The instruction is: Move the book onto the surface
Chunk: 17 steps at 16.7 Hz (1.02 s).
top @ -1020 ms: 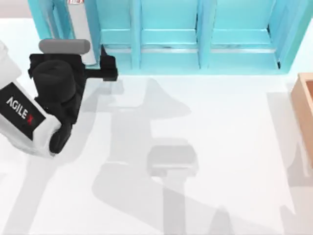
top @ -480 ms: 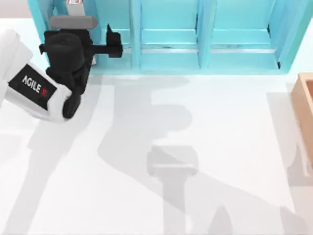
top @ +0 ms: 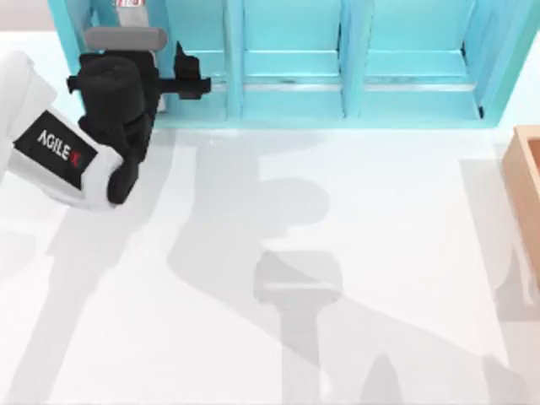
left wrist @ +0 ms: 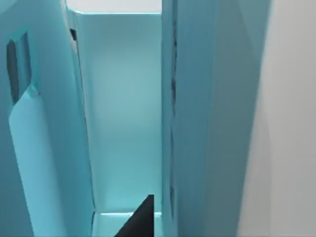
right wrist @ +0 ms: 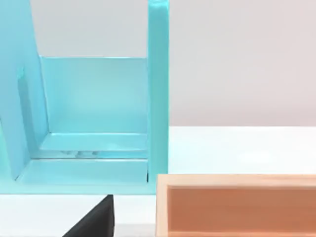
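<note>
The shelf unit [top: 354, 59] is bright turquoise all over, walls, dividers and floors, with paler strips along the front lips. The tabletop [top: 380, 211] is plain white with soft grey shadows across it. The left arm [top: 51, 156] is white with white lettering on a black patch and a red mark, its wrist and gripper [top: 190, 76] matte black. The wooden box [right wrist: 237, 207] is tan-orange, no pattern.

Bright, even light; soft grey arm shadows sprawl across the white surface [top: 405, 219], without glare.
</note>
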Each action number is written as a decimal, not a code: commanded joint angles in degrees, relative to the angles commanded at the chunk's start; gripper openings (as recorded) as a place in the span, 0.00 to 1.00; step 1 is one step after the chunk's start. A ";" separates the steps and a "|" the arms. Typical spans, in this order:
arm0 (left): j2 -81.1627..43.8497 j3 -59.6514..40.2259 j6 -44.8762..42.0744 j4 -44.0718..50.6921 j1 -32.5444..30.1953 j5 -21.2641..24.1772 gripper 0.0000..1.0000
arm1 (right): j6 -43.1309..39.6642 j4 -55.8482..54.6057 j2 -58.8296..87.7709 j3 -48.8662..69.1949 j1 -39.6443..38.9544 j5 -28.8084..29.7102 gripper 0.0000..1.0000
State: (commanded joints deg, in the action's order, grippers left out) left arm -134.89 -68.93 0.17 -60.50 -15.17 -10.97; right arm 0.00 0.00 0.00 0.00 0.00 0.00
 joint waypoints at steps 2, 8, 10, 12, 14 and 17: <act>0.00 0.00 0.00 0.00 0.00 0.00 0.47 | 0.00 0.00 0.00 0.00 0.00 0.00 1.00; 0.00 0.00 0.00 0.00 0.00 0.00 0.02 | 0.00 0.00 0.00 0.00 0.00 0.00 1.00; 0.00 0.00 0.00 0.00 0.00 0.00 0.00 | 0.00 0.00 0.00 0.00 0.00 0.00 1.00; 0.00 0.00 0.00 0.00 0.00 0.00 0.00 | 0.00 0.00 0.00 0.00 0.00 0.00 1.00; 0.00 0.00 0.00 0.00 0.00 0.00 0.00 | 0.00 0.00 0.00 0.00 0.00 0.00 1.00; 0.09 0.04 -0.04 0.01 -0.28 0.01 0.00 | 0.00 0.00 0.00 0.00 0.00 0.00 1.00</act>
State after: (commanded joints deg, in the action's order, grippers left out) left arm -134.80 -68.88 0.12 -60.49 -15.45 -10.95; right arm 0.00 0.00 0.00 0.00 0.00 0.00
